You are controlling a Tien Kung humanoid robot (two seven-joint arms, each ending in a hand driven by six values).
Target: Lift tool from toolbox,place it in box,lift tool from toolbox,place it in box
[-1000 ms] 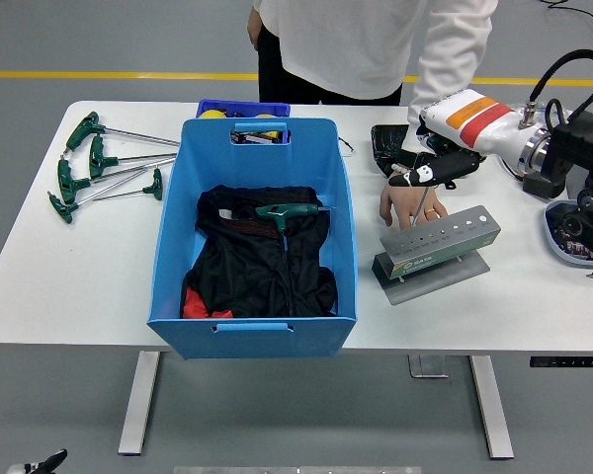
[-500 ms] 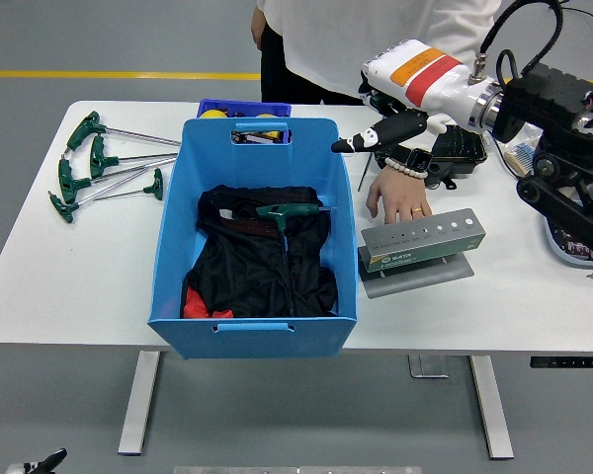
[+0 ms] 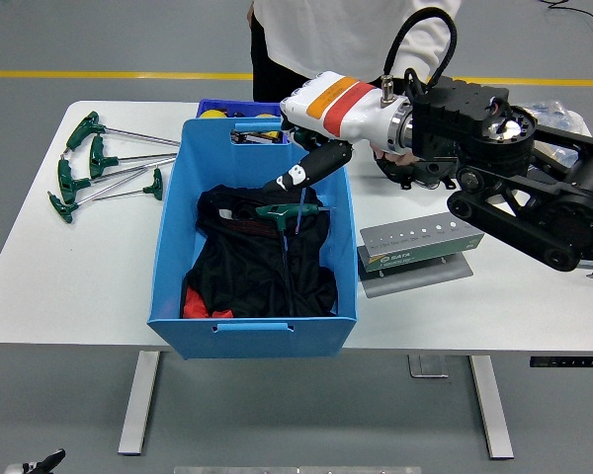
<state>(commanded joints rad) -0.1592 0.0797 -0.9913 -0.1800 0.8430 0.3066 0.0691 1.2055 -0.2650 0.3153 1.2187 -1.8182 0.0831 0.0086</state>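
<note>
In blue box (image 3: pixel 178 237), black cloth (image 3: pixel 247 272), green-handled tool (image 3: pixel 285 210), right hand (image 3: pixel 311 168) above.

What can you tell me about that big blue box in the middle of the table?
The blue box looks like plastic: open-topped, rectangular, with handle slots in its near and far walls. It stands upright on the white table, near the front edge. Inside lie dark cloth and a green-handled T-shaped tool. The robot's right hand hovers above its far right corner.
</note>
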